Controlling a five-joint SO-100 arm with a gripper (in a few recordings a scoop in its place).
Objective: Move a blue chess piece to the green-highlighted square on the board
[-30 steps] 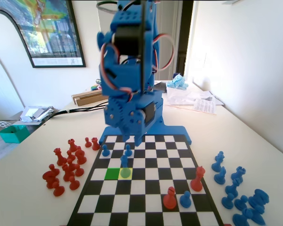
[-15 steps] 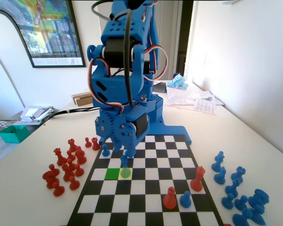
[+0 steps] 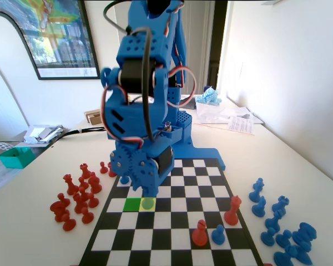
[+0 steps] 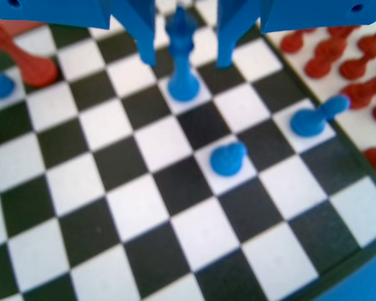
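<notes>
Blue chess piece (image 4: 183, 59), crowned top, upright on white square in wrist view, between gripper (image 4: 187, 59) jaws; jaws apart, neither touching it. Fixed view: gripper (image 3: 146, 191) low over yellow square (image 3: 149, 204), green-highlighted square (image 3: 132, 204) just left of it, bare. Two blue pawns (image 4: 229, 158) (image 4: 314, 117) farther back on board (image 4: 144, 207). Red pieces (image 3: 77, 194) off board's left edge, blue pieces (image 3: 283, 227) off right.

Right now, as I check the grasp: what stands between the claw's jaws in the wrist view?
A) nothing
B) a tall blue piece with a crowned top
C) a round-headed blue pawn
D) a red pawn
B: the tall blue piece rises between the open jaws of the claw, not yet gripped.
</notes>
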